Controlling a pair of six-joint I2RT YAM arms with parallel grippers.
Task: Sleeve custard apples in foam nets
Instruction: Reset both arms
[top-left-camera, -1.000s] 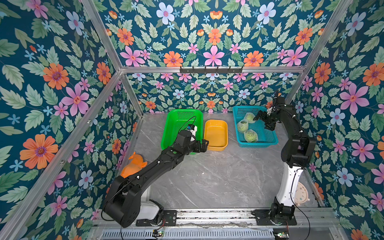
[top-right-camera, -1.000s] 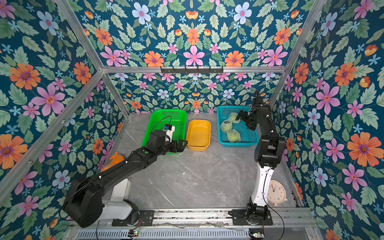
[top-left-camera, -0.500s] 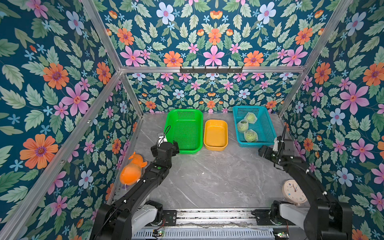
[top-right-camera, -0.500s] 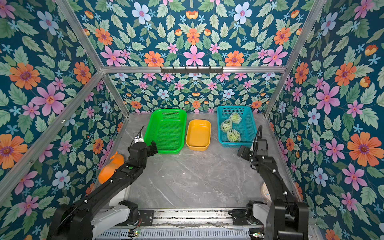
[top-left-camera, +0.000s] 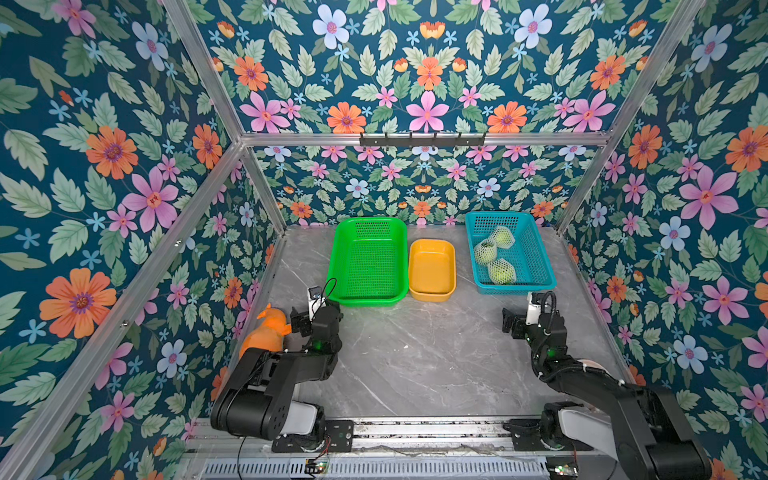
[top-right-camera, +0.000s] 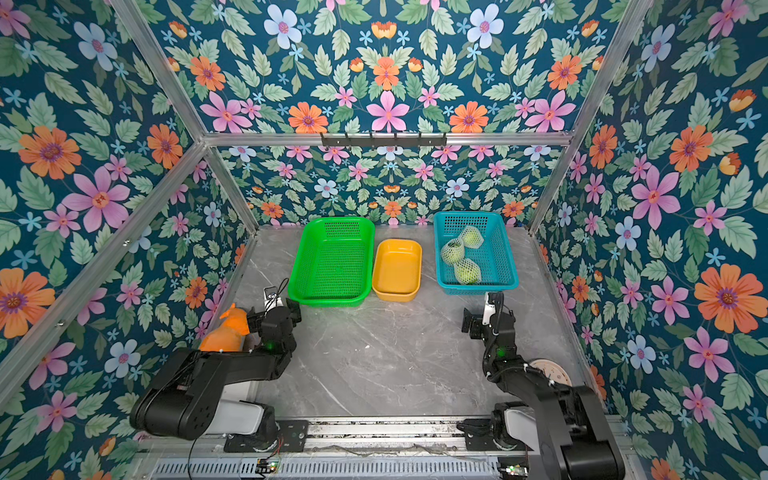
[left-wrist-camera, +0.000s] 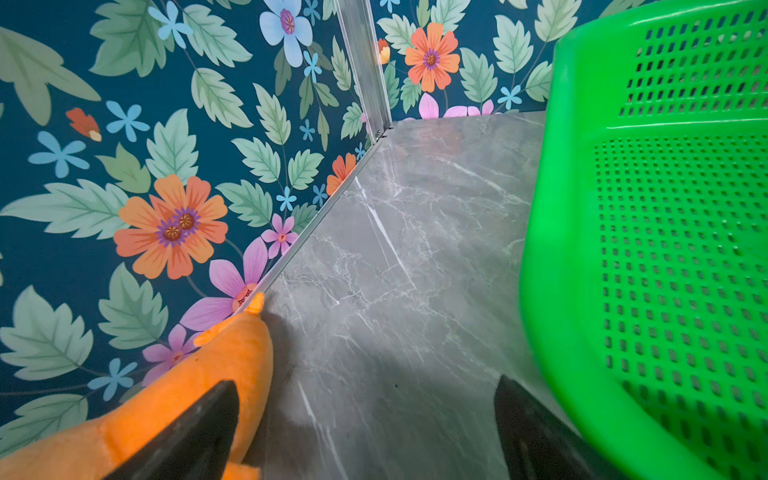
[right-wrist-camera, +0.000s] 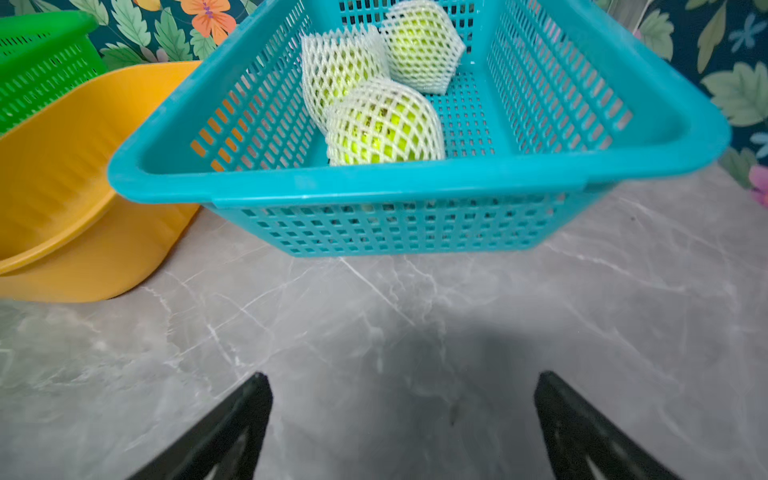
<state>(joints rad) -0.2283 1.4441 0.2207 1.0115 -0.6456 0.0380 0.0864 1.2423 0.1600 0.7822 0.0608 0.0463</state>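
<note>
Three custard apples (top-left-camera: 501, 271) (top-right-camera: 467, 271) (right-wrist-camera: 382, 124), each wrapped in one of the whitish foam nets (right-wrist-camera: 338, 70), lie together in the blue basket (top-left-camera: 515, 287) (top-right-camera: 478, 286) (right-wrist-camera: 374, 183) at the back right. My right gripper (top-left-camera: 530, 311) (top-right-camera: 488, 313) (right-wrist-camera: 402, 377) hovers low over the table just in front of that basket, open and empty. My left gripper (top-left-camera: 316, 309) (top-right-camera: 274, 309) (left-wrist-camera: 365, 384) is open and empty too, between the orange plush toy (left-wrist-camera: 199, 382) and the green basket (left-wrist-camera: 552, 249).
The green basket (top-left-camera: 368, 297) and a yellow tub (top-left-camera: 432, 295) (right-wrist-camera: 62, 257) stand empty at the back centre. The plush toy (top-left-camera: 270, 328) leans against the left wall. A small clock (top-right-camera: 548, 372) lies by the right wall, partly behind my right arm.
Both arms have drawn back from the baskets toward the front of the table. The right gripper left the blue basket; the left left the green one. Both stayed open.
</note>
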